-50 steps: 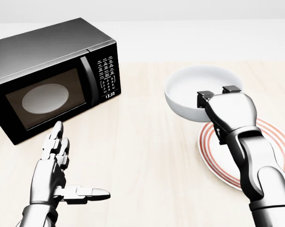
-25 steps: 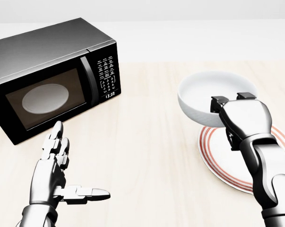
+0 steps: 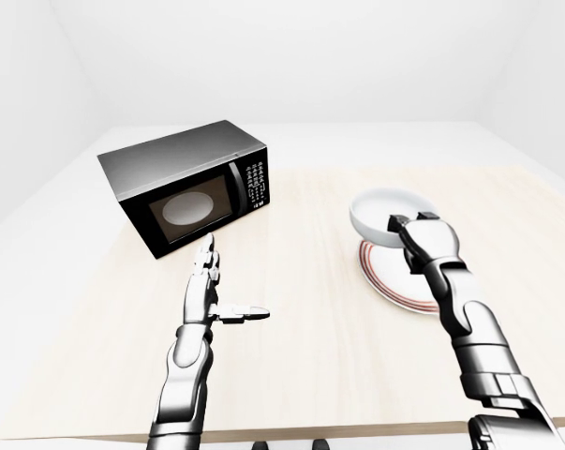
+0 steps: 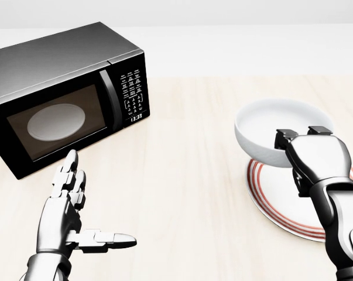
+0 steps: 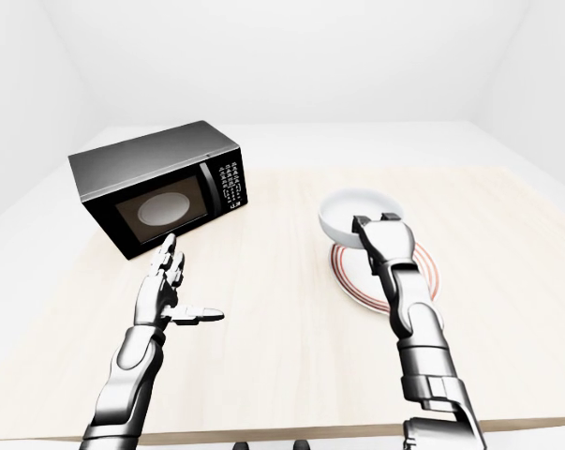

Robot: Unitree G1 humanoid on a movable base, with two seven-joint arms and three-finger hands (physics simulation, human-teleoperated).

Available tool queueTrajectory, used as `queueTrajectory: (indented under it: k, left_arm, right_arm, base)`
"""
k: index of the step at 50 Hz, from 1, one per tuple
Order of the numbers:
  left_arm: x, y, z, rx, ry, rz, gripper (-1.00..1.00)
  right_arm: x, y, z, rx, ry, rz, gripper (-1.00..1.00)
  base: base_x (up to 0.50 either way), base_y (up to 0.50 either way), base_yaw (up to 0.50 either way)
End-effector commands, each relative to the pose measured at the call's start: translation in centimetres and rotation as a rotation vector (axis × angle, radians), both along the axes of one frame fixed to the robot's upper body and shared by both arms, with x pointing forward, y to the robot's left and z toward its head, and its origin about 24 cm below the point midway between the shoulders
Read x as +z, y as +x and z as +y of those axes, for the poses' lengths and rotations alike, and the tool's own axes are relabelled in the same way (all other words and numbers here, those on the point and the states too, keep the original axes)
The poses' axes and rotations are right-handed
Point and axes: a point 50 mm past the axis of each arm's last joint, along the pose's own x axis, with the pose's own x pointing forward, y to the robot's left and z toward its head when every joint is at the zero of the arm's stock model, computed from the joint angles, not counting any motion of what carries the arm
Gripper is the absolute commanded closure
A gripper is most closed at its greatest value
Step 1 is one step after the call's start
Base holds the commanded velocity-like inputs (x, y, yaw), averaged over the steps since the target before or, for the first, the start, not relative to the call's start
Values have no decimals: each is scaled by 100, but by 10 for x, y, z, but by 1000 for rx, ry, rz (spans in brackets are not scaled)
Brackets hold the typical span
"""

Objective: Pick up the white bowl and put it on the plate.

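now right fingers (image 4: 303,133) clamped on white bowl (image 4: 268,130) rim, over plate (image 4: 276,202) edge

White bowl (image 4: 270,129) seemingly lifted over red-ringed plate's (image 4: 281,202) upper-left rim.

Head view: close and steeply downward over the table (image 4: 182,193), cropped to the microwave (image 4: 59,93), white bowl (image 4: 270,126) and plate (image 4: 281,205). Left-eye and right-eye views: farther back, level enough to take in the whole tabletop and walls. Shared between all three: microwave, bowl, plate, both arms.
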Motion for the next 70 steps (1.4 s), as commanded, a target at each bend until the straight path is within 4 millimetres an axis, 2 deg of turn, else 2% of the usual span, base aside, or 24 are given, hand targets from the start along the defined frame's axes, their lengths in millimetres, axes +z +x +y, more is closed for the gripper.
queueTrajectory:
  k: [1, 30, 70]
  left_arm:
    - [0, 0, 0, 0, 0, 0, -100]
    - [-2, 1, 0, 3, 3, -1, -100]
    - [-1, 0, 0, 2, 4, -2, -100]
  right_arm:
    - [-1, -4, -11, -31, 3, -32, 100]
    - [-9, -13, -35, -99, 12, -22, 100]
    - [-21, -17, -50, -143, 15, 12, 100]
  base:
    - [0, 0, 0]
    - [0, 0, 0]
    - [0, 0, 0]
